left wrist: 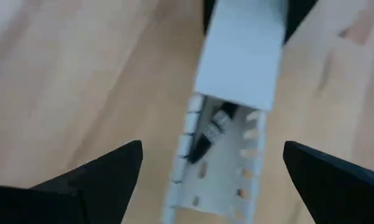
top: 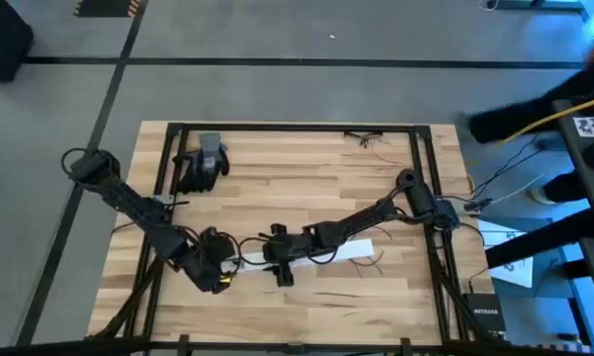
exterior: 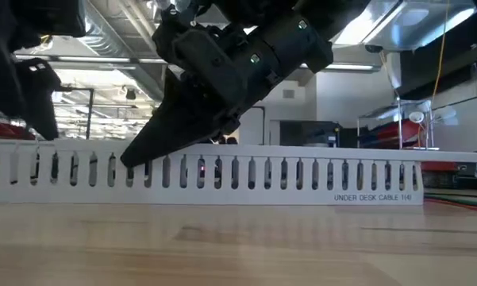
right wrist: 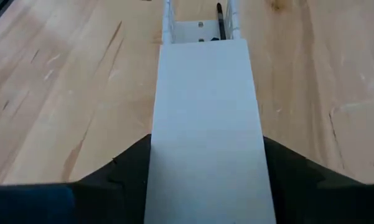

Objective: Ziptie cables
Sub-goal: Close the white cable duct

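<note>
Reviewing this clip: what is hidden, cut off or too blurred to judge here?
- Right gripper: in the right wrist view the white cover lies between its fingers; contact can't be confirmed.
- White slotted channel: the left wrist view is blurred, so the dark item inside can't be identified as ziptie or cable.
- Left gripper: open, straddling the channel.
- Low view: the channel's wall hides whatever lies behind it.
- High view: the thin wires at the far edge are too small to count.
</note>
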